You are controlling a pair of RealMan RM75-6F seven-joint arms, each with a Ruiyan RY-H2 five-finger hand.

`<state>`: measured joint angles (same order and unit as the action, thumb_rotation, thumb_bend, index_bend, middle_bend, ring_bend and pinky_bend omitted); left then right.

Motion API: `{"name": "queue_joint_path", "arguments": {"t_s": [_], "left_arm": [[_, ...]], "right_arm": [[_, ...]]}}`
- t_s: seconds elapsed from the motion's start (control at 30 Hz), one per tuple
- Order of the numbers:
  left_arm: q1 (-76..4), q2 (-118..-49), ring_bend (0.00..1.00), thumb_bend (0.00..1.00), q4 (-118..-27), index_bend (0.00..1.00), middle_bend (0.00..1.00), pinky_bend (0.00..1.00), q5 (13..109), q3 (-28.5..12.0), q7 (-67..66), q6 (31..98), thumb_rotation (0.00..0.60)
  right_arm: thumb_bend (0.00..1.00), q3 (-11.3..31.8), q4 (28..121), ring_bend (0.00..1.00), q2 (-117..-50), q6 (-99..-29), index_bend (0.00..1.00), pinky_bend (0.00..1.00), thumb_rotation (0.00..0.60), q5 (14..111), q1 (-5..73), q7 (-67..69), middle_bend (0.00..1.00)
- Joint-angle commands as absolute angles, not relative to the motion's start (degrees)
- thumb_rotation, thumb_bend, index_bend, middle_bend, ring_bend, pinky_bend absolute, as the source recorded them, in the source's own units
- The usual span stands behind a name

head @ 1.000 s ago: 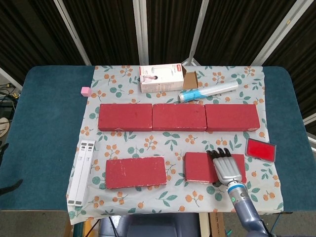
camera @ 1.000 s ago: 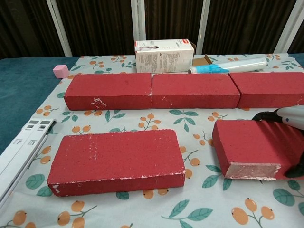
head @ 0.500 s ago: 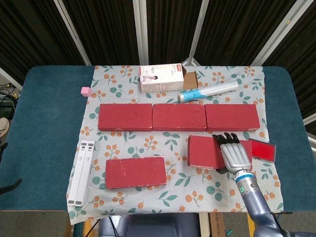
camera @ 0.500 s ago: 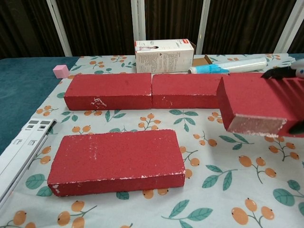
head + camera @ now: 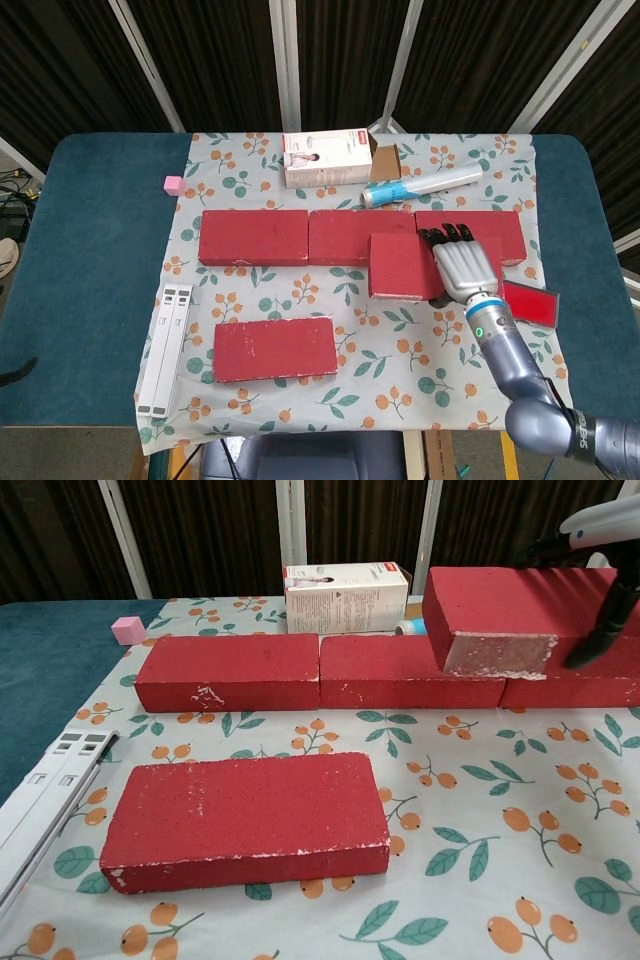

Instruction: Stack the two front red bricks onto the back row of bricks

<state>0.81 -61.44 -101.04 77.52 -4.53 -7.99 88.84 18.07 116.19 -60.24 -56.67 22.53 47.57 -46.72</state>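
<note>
Nearest me, the other front red brick (image 5: pixel 274 349) lies flat on the floral cloth (image 5: pixel 365 390) over the tabletop (image 5: pixel 90 260), long axis running left-right. My right robot hand (image 5: pixel 463 265) grips the lifted brick (image 5: pixel 405 266), chipped pale end showing, held level above the back row of bricks (image 5: pixel 310 237), long axis left-right.

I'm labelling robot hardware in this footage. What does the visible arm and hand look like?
Only the right arm shows. The right hand has a silver-grey ribbed back and black fingers. Its wrist is a pale band with a small green-lit ring. The forearm is a smooth blue-grey tube ending in a rounded joint. No cables are visible.
</note>
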Motion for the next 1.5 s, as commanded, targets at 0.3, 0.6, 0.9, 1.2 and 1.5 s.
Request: {"name": "queue_joint_path", "arguments": {"t_s": [0.3,0.6,0.9,1.2,1.5], "left_arm": [[0.2,-63.2,0.00,0.00,-100.9,0.06,0.00,0.13,74.1,-5.7,-12.4,88.6,0.600],[0.1,-64.0,0.00,0.00,-101.3,0.06,0.00,0.13,73.4,-5.8,-14.8,89.0,0.600],[0.0,-64.5,0.00,0.00,-101.7,0.06,0.00,0.13,73.4,-5.6,-16.0,89.0,0.600],[-0.4,-65.1,0.00,0.00,-101.6,0.06,0.00,0.13,73.0,-5.7,-17.2,88.7,0.600],[-0.4,-65.4,0.00,0.00,-101.6,0.06,0.00,0.13,72.9,-5.7,-17.7,88.9,0.600]], "right_arm": [[0.15,16.6,94.2,0.00,-68.1,-43.0,0.19,0.00,0.600,5.2,63.4,-50.6,0.18],[0.15,13.5,82.1,0.00,-72.5,-36.8,0.19,0.00,0.600,1.6,67.4,-49.2,0.18],[0.15,10.9,75.3,0.00,-75.3,-31.5,0.19,0.00,0.600,2.7,68.0,-46.0,0.18],[0.15,9.4,71.8,0.00,-76.2,-29.0,0.19,0.00,0.600,6.3,68.6,-42.1,0.18],[0.15,7.3,69.2,0.00,-77.5,-27.4,0.19,0.00,0.600,8.1,69.2,-39.3,0.18]]}}
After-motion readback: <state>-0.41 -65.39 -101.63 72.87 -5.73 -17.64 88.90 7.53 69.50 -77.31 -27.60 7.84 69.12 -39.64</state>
